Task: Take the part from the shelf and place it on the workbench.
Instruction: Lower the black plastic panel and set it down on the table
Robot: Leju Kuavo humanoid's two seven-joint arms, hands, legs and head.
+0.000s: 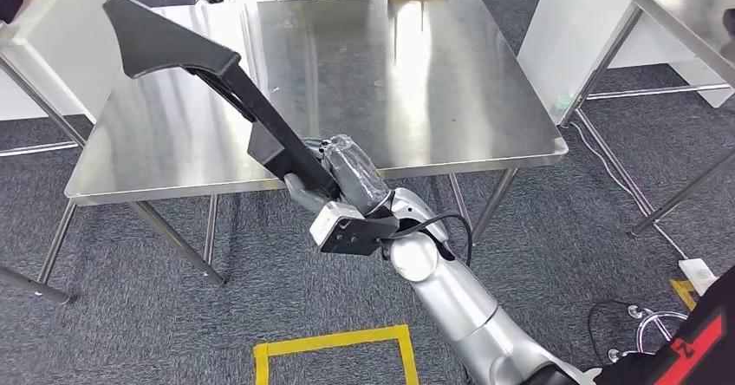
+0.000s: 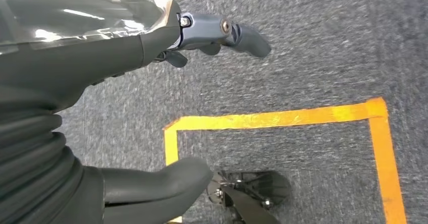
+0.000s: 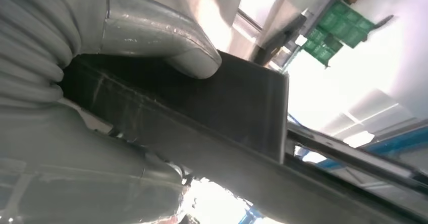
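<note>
Black plastic part (image 1: 221, 90), long and angular, sits gripped at its near end in my right hand (image 1: 342, 181), slanting up and left over the steel workbench (image 1: 433, 73). My left hand (image 2: 151, 57) hangs empty, fingers apart, above carpet.

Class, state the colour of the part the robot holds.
Black part, clearest in the head view.

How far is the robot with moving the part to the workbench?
Done: the black part is off the shelf, gripped by the right hand. In hand: it is held tilted above the steel workbench, not resting on it. Left: lower and release it. The left hand holds nothing.
</note>
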